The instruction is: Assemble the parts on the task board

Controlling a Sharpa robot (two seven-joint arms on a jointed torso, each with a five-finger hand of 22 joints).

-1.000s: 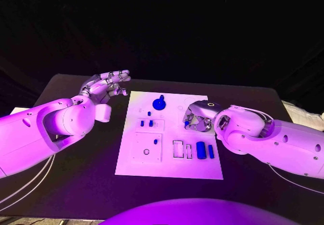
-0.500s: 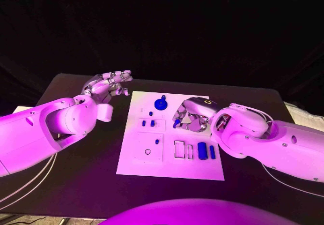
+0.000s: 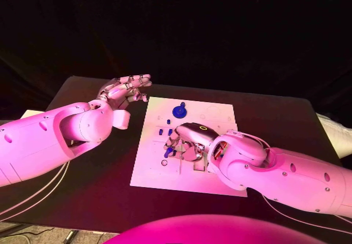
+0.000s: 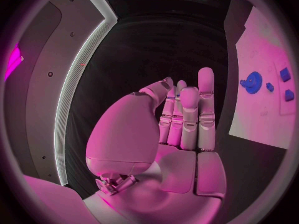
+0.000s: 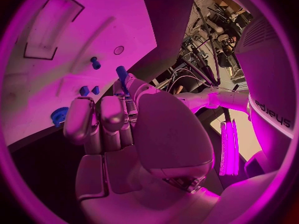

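1. The table (image 3: 88,193) carries the task board (image 3: 150,175) at its centre, with bare black surface on every side. The widest margins lie left and right, so there is room to withdraw an arm there.
2. The right hand (image 3: 187,145) hangs over the middle of the board. It pinches a small blue peg (image 5: 122,77) at its fingertips, directly above the board's left-centre area.
3. The left hand (image 3: 124,89) is held off the board beyond its far-left corner, fingers straight and close together, holding nothing.
4. The round blue part (image 3: 179,110) sits at the board's far end. Two small blue blocks (image 3: 166,131) stand just near of it, left of centre.
5. Judgement: assembly is partly done. The pinched peg is not yet seated, and a small round hole (image 3: 164,162) on the board's left side is open below it. Parts under the right arm cannot be assessed.
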